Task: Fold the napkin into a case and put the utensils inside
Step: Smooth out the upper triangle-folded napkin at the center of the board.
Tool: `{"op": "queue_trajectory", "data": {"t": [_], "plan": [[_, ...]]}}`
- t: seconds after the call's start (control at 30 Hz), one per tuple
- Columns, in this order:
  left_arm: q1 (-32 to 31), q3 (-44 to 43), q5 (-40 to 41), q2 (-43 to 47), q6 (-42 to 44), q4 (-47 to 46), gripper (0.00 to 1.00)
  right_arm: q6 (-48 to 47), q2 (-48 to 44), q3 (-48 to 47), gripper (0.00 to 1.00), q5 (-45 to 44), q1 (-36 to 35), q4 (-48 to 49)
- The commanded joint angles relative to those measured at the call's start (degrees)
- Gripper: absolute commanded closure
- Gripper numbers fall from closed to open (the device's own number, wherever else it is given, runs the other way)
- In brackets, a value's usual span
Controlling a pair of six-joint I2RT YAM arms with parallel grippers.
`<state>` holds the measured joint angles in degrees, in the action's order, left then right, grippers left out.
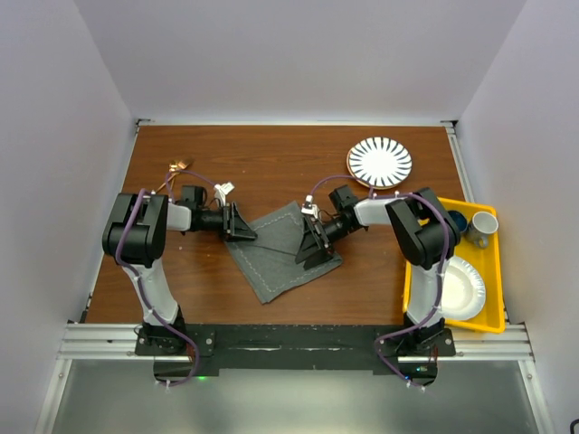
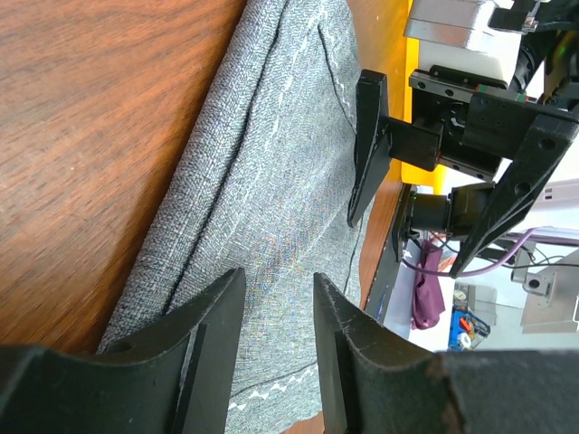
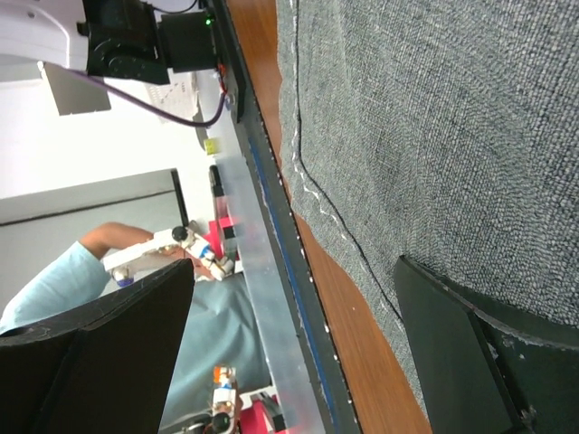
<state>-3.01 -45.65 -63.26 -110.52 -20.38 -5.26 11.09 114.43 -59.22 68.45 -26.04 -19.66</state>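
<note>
The dark grey napkin (image 1: 279, 251) lies flat mid-table as a broad, skewed square with a crease running across its middle from left to right; no narrow case shape shows. My left gripper (image 1: 242, 223) is at the napkin's upper left edge, its jaws a little apart over the fabric (image 2: 271, 181) with nothing between them. My right gripper (image 1: 312, 244) is over the napkin's right part, jaws wide apart, both fingers (image 3: 493, 348) over the cloth (image 3: 434, 117). The gold utensils (image 1: 177, 168) lie at the far left, away from both grippers.
A striped plate (image 1: 380, 161) sits at the back right. A yellow tray (image 1: 493, 271) at the right edge holds a white paper plate (image 1: 460, 287) and a mug (image 1: 481, 226). The table's front rail (image 3: 271, 271) runs close to the napkin's near edge.
</note>
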Motion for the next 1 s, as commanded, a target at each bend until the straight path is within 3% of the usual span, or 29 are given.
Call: {"op": "queue_trajectory", "data": {"t": [0.0, 0.2, 0.4, 0.5, 0.53, 0.63, 0.77, 0.87, 0.97], "plan": [[0.7, 2.1, 13.7, -4.0, 5.2, 5.2, 0.57, -6.8, 3.8, 0.5, 0.02, -2.0, 1.4, -7.7], [0.7, 1.9, 9.5, -2.6, 4.9, 3.9, 0.54, -6.8, 6.4, -4.7, 0.04, -1.4, 1.9, -8.6], [-1.6, 2.3, 0.0, 11.3, -0.4, -5.5, 0.52, 5.3, -2.5, -12.7, 0.12, -0.8, 0.7, -3.9], [-6.5, 0.3, 0.1, 16.7, 0.1, -3.8, 0.54, 7.0, -7.9, -15.0, 0.31, -2.3, 0.8, -6.9], [-7.8, 0.1, 0.7, 18.5, -0.2, -4.0, 0.57, 4.9, -8.9, -15.7, 0.42, -3.0, 0.9, -9.1], [-12.7, 1.0, 4.1, 18.9, -5.2, -10.5, 0.63, -0.3, -11.4, -16.0, 0.61, -7.1, 1.0, -18.4], [-17.5, 1.2, 6.7, 14.6, -13.4, -17.3, 0.69, -6.7, -11.3, -12.1, 0.78, -11.6, 1.8, -23.9], [-20.3, 0.0, 9.3, 11.6, -13.2, -18.2, 0.74, -8.2, -11.0, -9.2, 0.87, -15.4, 2.7, -23.1], [-21.1, -1.3, 9.9, 7.0, -13.4, -16.3, 0.76, -8.9, -8.5, -7.5, 0.90, -18.0, 4.0, -21.0]]}}
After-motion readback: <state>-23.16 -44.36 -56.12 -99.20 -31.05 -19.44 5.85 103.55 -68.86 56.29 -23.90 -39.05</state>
